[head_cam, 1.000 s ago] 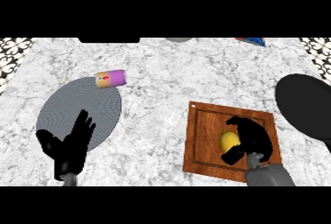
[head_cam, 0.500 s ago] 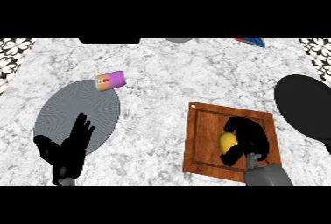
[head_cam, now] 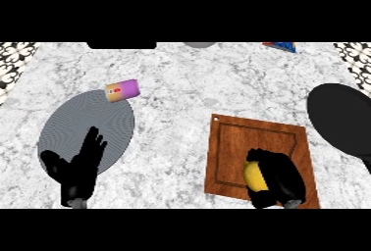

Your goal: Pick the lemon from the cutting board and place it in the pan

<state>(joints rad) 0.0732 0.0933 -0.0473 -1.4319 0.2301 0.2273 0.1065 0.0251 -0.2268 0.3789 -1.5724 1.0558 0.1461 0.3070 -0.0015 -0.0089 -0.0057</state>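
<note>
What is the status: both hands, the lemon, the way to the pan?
Right black hand curled round yellow lemon, over brown wooden cutting board. Left black hand open, resting at lower left. Black round pan at right, nothing between.

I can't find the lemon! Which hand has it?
The right hand, curled round the yellow lemon on the cutting board. The left hand is open and holds nothing.

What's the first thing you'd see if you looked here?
The yellow lemon pops out first against the brown cutting board at the lower right, with the right hand curled round it. Next comes the black pan at the right edge, and the left hand open over a grey plate at the lower left.
</note>
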